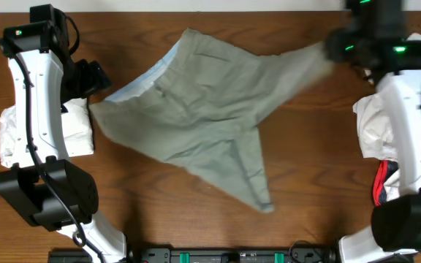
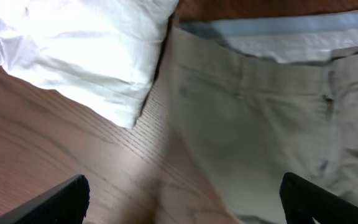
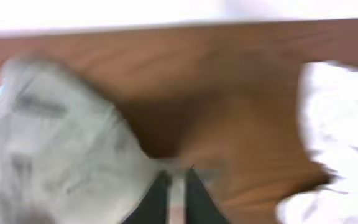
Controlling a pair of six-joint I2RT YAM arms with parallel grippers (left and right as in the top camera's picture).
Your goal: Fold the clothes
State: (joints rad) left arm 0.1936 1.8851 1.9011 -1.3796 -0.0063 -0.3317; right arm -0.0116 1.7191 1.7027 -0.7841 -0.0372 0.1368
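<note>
The khaki shorts (image 1: 196, 109) lie spread across the middle of the wooden counter (image 1: 305, 161). One leg points toward the front edge and the other is drawn up toward the far right corner. Their pale blue lining (image 2: 272, 28) shows along the waistband on the left. A small dark spot (image 2: 328, 99) sits below that band, too small for us to read.

Our right hand (image 3: 178, 180) is blurred. Its fingers are nearly together, with a sliver of pale cloth pinched between them, clamped on the stretched leg. Our left hand (image 2: 184, 186) hangs over the waistband corner, fingers spread wide apart with nothing between them.

A folded white garment (image 2: 73, 56) lies just beside the shorts on the left, under the left arm. On the right, a crumpled white garment (image 1: 375, 128) and a red-and-black piece (image 1: 384, 183) sit partly hidden by the right arm.
</note>
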